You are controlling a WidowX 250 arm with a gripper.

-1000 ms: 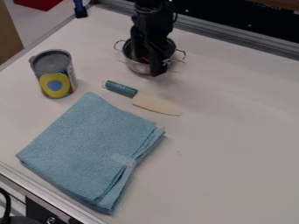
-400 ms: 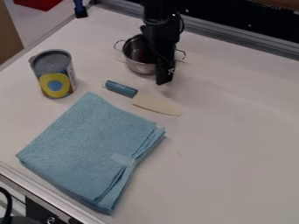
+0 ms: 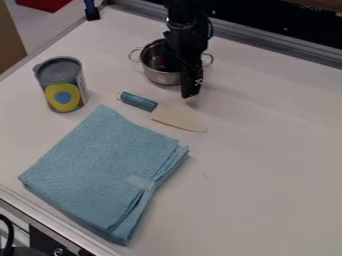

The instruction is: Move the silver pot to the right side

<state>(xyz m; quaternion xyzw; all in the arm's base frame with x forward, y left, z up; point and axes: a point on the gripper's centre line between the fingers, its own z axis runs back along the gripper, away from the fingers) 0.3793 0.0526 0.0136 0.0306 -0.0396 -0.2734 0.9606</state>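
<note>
"Okay, where's your claw (image 3: 190, 92)?"

"It hangs down by the silver pot (image 3: 159, 76), hiding part of its rim from me. I can't tell how far open it is or whether it holds anything."

"And the pot?"

"Upright on the white table (image 3: 267, 165), toward the far edge, beyond the teal-handled knife (image 3: 138, 101)."

pot (image 3: 158, 75): glossy metal | folded towel (image 3: 97, 167): matt textured cloth
</note>
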